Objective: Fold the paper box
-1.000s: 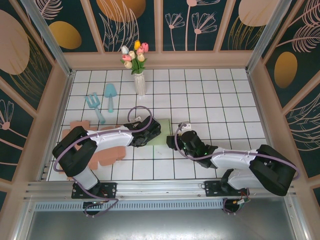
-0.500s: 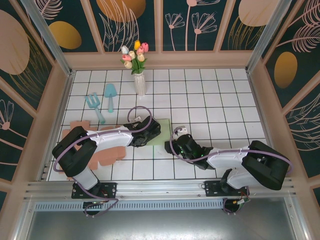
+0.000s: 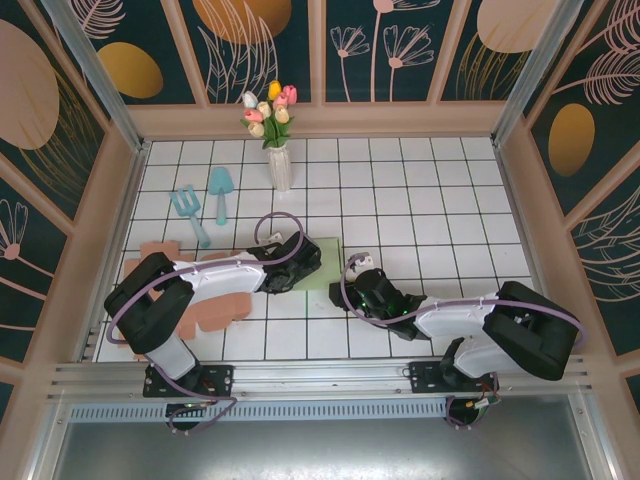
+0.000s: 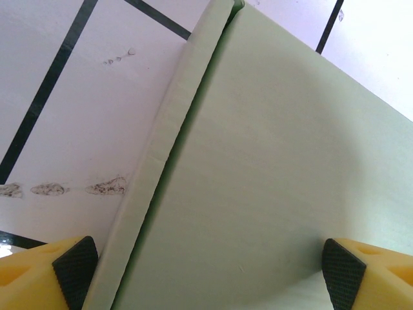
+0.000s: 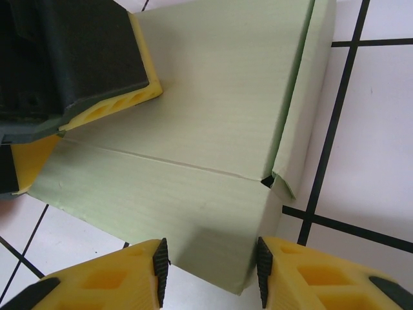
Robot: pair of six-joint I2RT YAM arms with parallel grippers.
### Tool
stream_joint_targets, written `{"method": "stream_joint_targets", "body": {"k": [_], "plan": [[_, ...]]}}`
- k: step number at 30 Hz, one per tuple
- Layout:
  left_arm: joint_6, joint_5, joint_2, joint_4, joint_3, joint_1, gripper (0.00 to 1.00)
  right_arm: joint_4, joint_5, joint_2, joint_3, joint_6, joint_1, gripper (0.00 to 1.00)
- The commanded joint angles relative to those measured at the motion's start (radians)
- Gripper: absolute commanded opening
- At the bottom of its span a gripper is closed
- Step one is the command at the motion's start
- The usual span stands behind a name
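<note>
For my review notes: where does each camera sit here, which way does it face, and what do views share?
Top external: above and behind the bases, looking down at the tiled table; left arm and right arm meet at the paper box.
Left wrist: on the left arm, looking down onto the box; left claw fingertips at the bottom corners.
Right wrist: low, facing the box's corner; right claw below, left claw top left.
Shared: all three show the box.

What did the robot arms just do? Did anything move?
The right arm slid a little left, up to the green box, and its end effector narrowed around the box's near corner. The left end effector stayed open on the box, which did not move; neither did the vase.
</note>
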Motion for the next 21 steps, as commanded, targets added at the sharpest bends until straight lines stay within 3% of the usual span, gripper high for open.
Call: {"method": "stream_joint_targets", "body": {"k": [1, 21], "plan": [[-0.007, -0.022, 0.017, -0.056, -0.028, 0.011, 0.91, 0.037, -0.002, -0.004, -0.009, 0.003, 0.006, 0.41], [-0.007, -0.027, 0.025, -0.046, -0.046, 0.013, 0.90, 0.080, 0.050, 0.069, -0.018, -0.020, 0.007, 0.34]]}}
